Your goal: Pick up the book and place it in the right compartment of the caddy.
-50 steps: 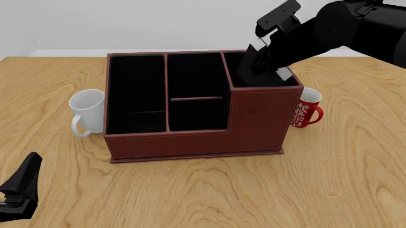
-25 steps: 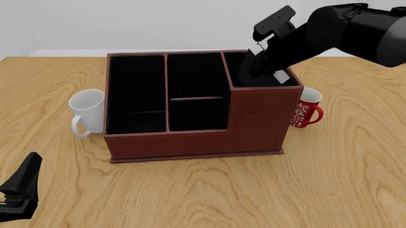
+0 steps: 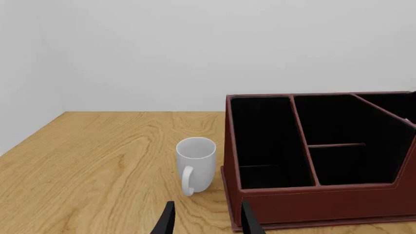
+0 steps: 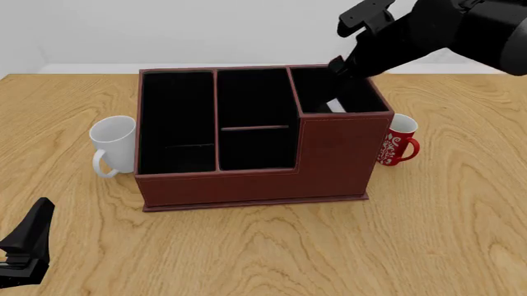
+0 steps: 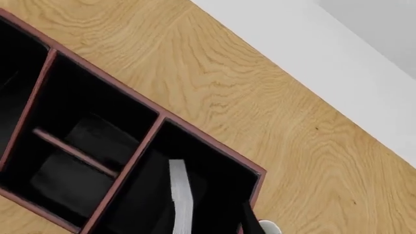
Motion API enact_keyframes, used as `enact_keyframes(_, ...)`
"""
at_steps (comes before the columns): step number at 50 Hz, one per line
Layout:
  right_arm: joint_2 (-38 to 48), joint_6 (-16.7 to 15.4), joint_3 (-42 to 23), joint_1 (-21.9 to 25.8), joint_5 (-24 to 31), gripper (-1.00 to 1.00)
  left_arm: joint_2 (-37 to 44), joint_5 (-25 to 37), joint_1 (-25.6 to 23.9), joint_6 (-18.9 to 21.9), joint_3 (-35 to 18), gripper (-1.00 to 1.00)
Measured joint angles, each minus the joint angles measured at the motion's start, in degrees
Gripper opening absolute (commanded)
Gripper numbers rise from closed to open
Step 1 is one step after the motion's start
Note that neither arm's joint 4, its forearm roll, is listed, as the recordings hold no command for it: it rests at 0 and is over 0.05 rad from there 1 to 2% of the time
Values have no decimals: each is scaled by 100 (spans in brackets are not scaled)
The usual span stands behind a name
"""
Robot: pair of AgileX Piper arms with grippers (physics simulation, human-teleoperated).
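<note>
Front view: right gripper (image 4: 339, 66) hovers over the caddy (image 4: 255, 179) at two o'clock, jaw state unclear. Book (image 5: 180, 197) stands inside the right compartment (image 4: 339, 92). Left gripper (image 3: 206, 223) sits spread apart.

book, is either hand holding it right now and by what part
Neither, it seems. The book stands in the right compartment, white page edges showing; the right hand is above it. The left hand is empty.
</note>
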Motion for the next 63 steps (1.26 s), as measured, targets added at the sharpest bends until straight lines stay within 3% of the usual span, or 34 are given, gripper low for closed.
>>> enact_keyframes(11, -676, -58, 433, 59, -195, 100, 0, 0, 0, 0, 0, 100)
enact_keyframes(29, -2197, -29, 1846, 287, -790, 100, 0, 0, 0, 0, 0, 100)
enact_keyframes(63, -4243, 322, 3873, 395, -1721, 100, 0, 0, 0, 0, 0, 100)
